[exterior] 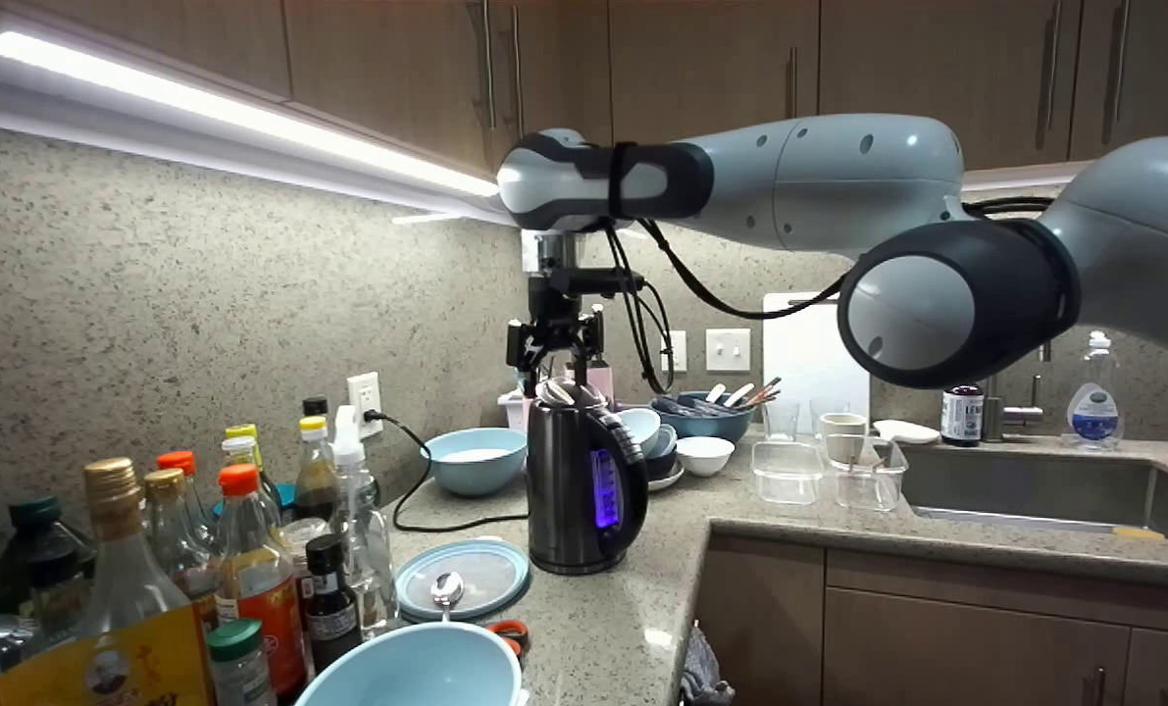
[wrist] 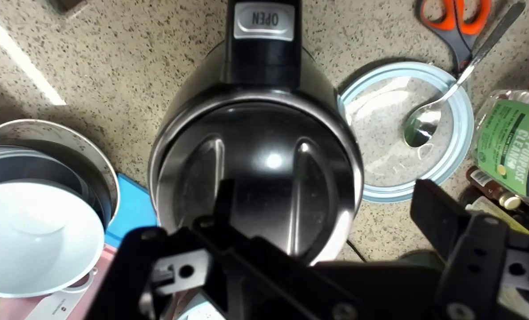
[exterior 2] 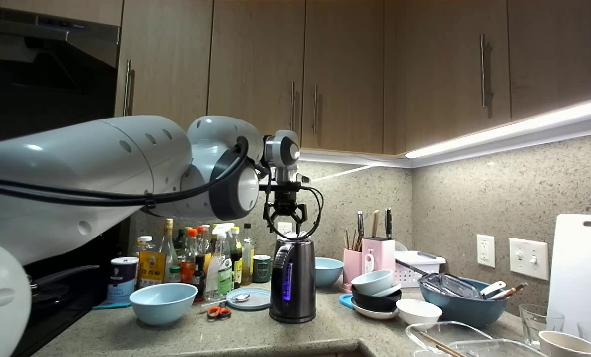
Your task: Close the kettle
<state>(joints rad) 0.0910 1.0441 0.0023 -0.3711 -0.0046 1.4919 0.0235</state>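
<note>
Kettle [exterior: 559, 490] looks pretty slick from here: tall, dark, glossy, purple window [exterior: 605, 488] glowing by the handle [exterior: 635, 490]. It's upright on the worktop [exterior: 623, 628], blue-rimmed disc [exterior: 485, 579] beside it, end effector [wrist: 324, 186] over it, fingers [wrist: 437, 215] apart.

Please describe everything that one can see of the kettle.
The kettle is a tall, dark, glossy, metal-looking cylinder, upright on the counter. It has a black handle with a silver OPEN button, and a strip glowing blue-purple. Its grooved lid covers the top. I cannot tell whether it is latched, or touched by the open gripper above.
</note>
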